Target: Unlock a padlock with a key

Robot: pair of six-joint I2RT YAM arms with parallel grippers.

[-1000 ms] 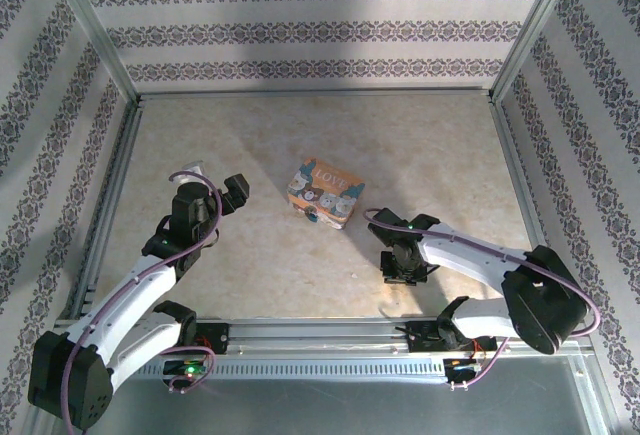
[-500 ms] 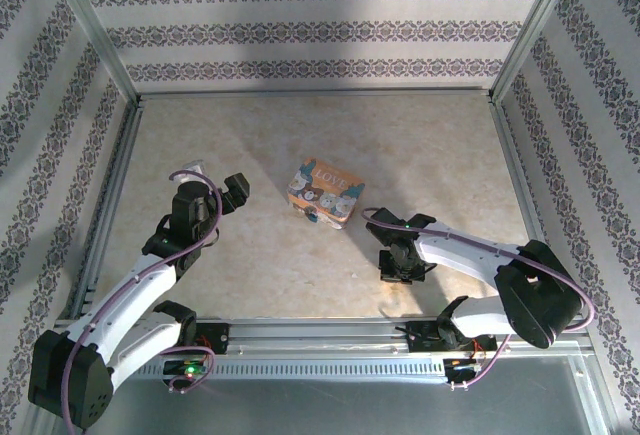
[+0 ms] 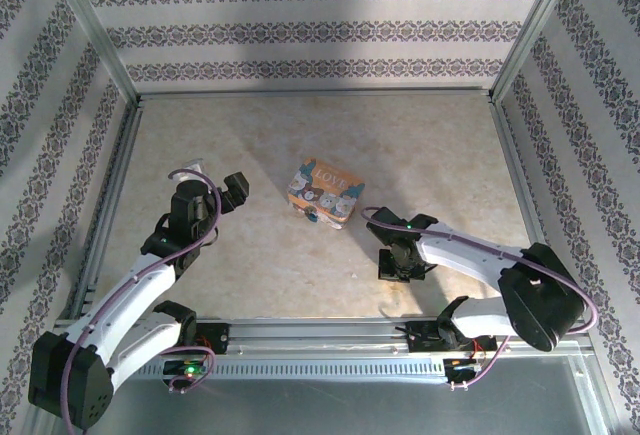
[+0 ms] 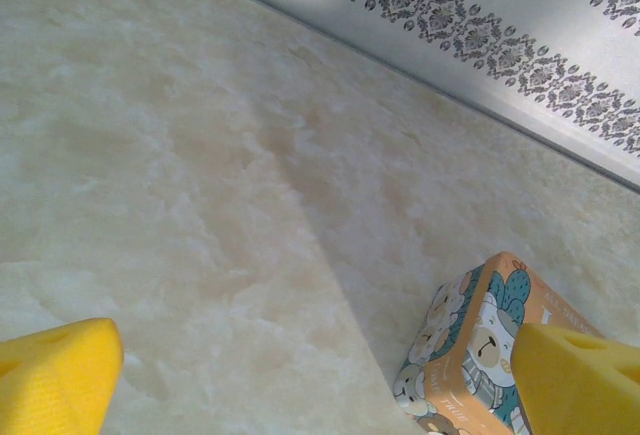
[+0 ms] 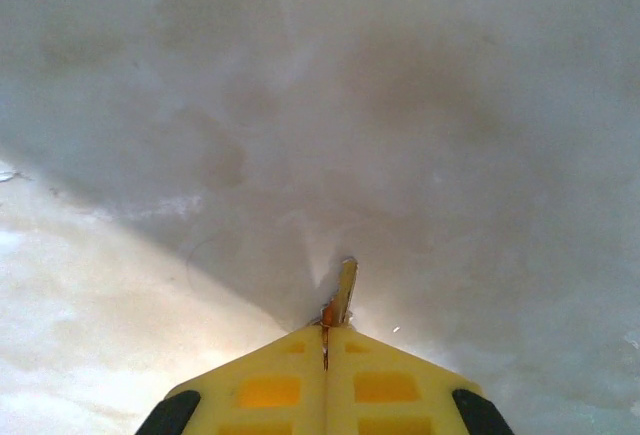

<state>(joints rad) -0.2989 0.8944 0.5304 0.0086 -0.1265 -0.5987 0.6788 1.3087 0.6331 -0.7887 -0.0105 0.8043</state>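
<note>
While the right gripper (image 5: 325, 333) is clamped on it, a slim, pale metal key (image 5: 346, 290) juts from the fingertips over the marbled table (image 5: 450, 105). The left gripper (image 4: 315, 380) gapes wide near the picture box (image 4: 470, 345).

Left gripper (image 3: 212, 181) wide, right gripper (image 5: 325, 333) tight

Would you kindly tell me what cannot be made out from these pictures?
- Top view: the padlock is a tiny teal speck by the box; locked or not, too small to tell.
- Right wrist view: the shut right gripper hides most of the thin metal strip it pinches.
- Left wrist view: the bottom edge and the left gripper cut off the box.
</note>
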